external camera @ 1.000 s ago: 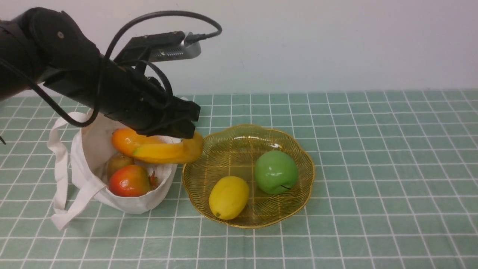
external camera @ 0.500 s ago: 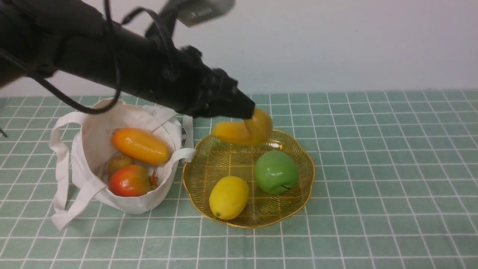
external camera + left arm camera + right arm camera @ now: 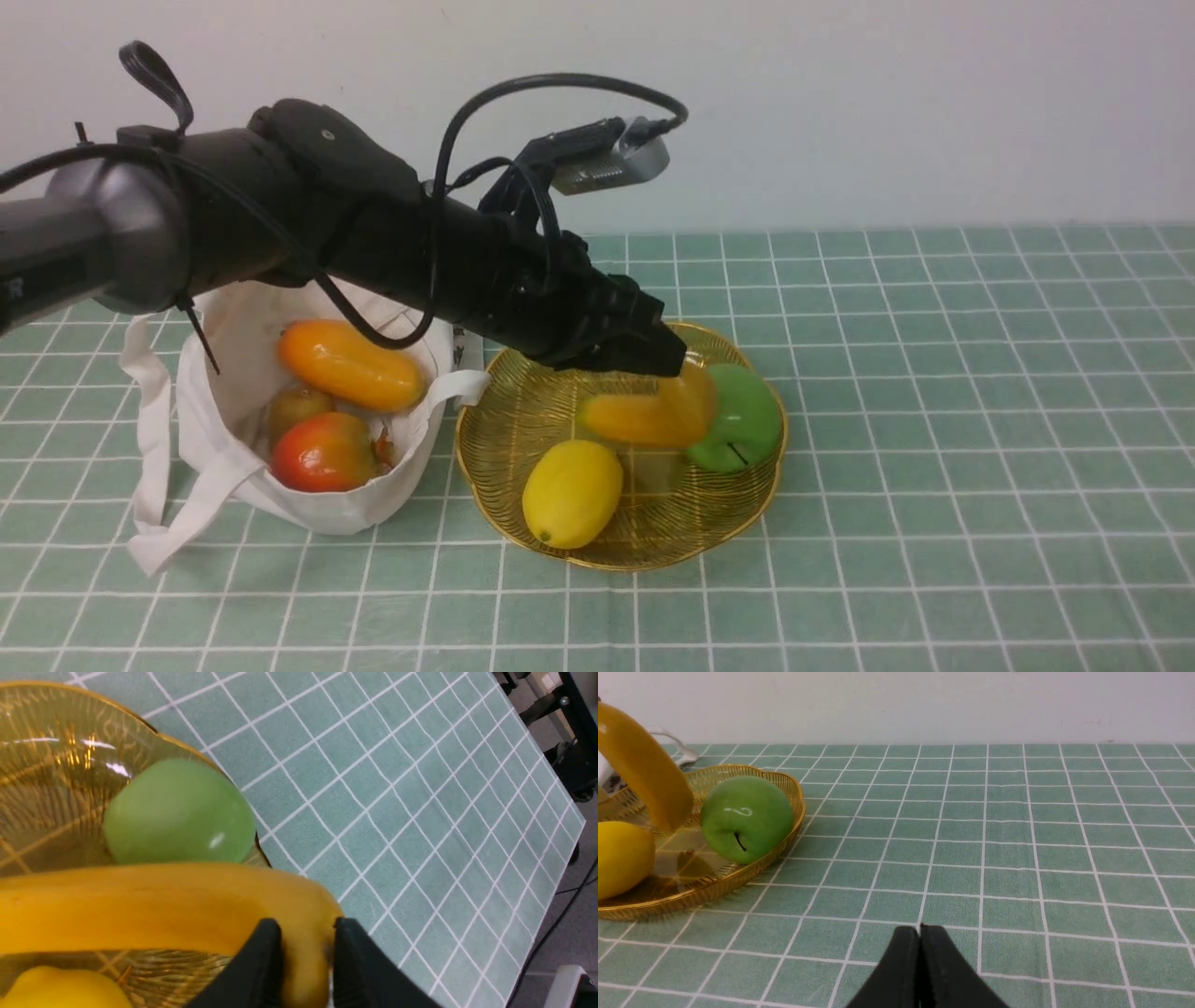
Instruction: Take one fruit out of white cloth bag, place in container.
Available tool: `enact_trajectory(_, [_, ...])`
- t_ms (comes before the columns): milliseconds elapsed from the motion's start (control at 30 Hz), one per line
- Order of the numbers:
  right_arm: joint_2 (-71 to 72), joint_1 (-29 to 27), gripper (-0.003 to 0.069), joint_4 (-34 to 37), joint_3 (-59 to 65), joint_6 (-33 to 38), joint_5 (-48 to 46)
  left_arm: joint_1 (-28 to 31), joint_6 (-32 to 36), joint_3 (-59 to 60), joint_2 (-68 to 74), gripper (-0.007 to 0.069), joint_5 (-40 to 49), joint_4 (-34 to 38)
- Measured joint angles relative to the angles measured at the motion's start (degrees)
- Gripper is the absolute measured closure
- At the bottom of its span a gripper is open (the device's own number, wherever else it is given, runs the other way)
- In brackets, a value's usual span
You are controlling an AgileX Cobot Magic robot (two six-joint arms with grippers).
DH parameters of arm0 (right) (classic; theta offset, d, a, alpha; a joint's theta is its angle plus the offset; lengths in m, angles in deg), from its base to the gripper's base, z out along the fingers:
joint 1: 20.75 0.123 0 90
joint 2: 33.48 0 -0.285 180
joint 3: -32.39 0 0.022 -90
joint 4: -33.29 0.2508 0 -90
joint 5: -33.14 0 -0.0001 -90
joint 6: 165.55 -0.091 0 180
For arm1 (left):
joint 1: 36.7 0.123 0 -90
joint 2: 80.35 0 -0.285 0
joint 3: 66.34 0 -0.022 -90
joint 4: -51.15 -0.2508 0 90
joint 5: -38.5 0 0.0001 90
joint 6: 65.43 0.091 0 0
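While the left gripper point(image 3: 306, 932) releases it, the banana point(image 3: 140, 905) curves glossy yellow-orange

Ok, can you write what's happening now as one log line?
left gripper: releasing banana end | banana: over amber bowl, beside green apple | right gripper: shut, empty

You get bright, even light and only weak, soft shadows. In the front view the banana point(image 3: 649, 417) is smeared by motion blur. In the left wrist view, white glare streaks sit on the bowl point(image 3: 46, 765).
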Motion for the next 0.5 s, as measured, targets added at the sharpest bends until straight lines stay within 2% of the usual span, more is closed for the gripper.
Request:
enact_trajectory(100, [0.0, 0.0, 0.0674, 0.0, 0.0, 0.0, 0.0, 0.0, 0.0, 0.0, 0.0, 0.0259, -0.9, 0.3])
enact_trajectory(133, [0.0, 0.0, 0.0674, 0.0, 0.0, 0.0, 0.0, 0.0, 0.0, 0.0, 0.0, 0.0238, -1.1, 0.3])
enact_trajectory(233, [0.0, 0.0, 0.0674, 0.0, 0.0, 0.0, 0.0, 0.0, 0.0, 0.0, 0.0, 0.0104, -1.3, 0.3])
enact_trajectory(267, [0.0, 0.0, 0.0674, 0.0, 0.0, 0.0, 0.0, 0.0, 0.0, 0.0, 0.0, 0.0021, -1.4, 0.3])
enact_trajectory(300, [0.0, 0.0, 0.0674, 0.0, 0.0, 0.0, 0.0, 0.0, 0.0, 0.0, 0.0, 0.0021, -1.4, 0.3])
enact_trajectory(400, [0.0, 0.0, 0.0674, 0.0, 0.0, 0.0, 0.0, 0.3, 0.0, -0.8, 0.0, -0.0043, -0.2, 0.3])
enact_trajectory(500, [0.0, 0.0, 0.0674, 0.0, 0.0, 0.0, 0.0, 1.6, -0.9, -3.1, -0.3, -0.0029, 4.1, 0.2])
